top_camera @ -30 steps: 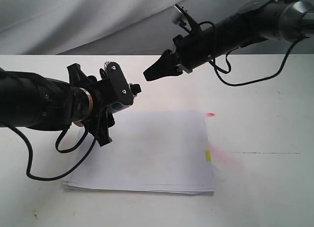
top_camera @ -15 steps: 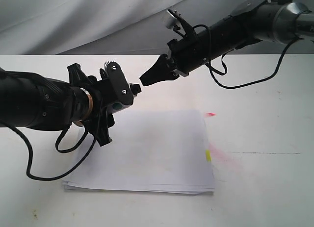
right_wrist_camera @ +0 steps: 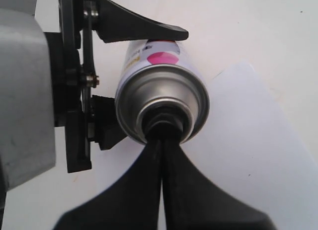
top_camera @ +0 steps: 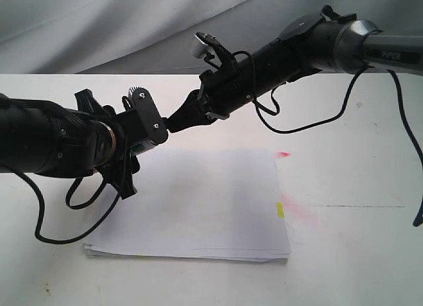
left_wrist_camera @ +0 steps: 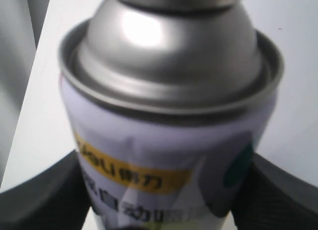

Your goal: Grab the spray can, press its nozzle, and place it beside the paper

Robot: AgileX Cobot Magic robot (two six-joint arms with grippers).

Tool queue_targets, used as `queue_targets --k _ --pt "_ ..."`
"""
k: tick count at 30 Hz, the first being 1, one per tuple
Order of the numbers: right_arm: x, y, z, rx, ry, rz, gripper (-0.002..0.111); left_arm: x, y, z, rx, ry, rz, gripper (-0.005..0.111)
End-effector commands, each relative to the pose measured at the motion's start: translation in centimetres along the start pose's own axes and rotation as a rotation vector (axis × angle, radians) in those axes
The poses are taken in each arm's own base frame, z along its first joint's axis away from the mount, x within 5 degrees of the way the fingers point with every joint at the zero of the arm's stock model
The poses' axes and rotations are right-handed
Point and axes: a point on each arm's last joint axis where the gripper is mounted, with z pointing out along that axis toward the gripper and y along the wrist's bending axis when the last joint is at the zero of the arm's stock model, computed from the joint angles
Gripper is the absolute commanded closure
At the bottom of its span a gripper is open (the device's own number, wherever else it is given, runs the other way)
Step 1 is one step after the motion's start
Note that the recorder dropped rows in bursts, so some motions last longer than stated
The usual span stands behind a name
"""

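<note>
My left gripper is shut on the spray can, holding it tilted above the paper's far left corner. In the left wrist view its silver dome fills the frame, and dark fingers clamp the white label on both sides. In the exterior view only a sliver of the spray can shows. My right gripper is shut, its joined tips touching the black nozzle on top of the spray can. The paper lies flat below, with a yellow mark on its right edge.
The white table carries a red mark by the paper's far right corner. A grey cloth backdrop hangs behind. Cables loop under both arms, one resting on the table left of the paper.
The right gripper has moved left and down until its shut tips meet the can's nozzle. The left gripper with the can has shifted slightly left.
</note>
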Motion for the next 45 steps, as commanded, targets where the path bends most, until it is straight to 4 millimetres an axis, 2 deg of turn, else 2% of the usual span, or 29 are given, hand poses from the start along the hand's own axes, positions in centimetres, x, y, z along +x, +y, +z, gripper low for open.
queue_targets --k 1,45 --pt "-0.01 0.18 0.71 -0.011 -0.004 0.002 0.108 -1.09 0.46 -0.78 -0.004 -0.077 0.009 0.107" --pt "-0.18 -0.43 0.95 0.035 -0.041 0.014 0.108 -1.32 0.32 -0.8 0.011 -0.103 0.016 0.107"
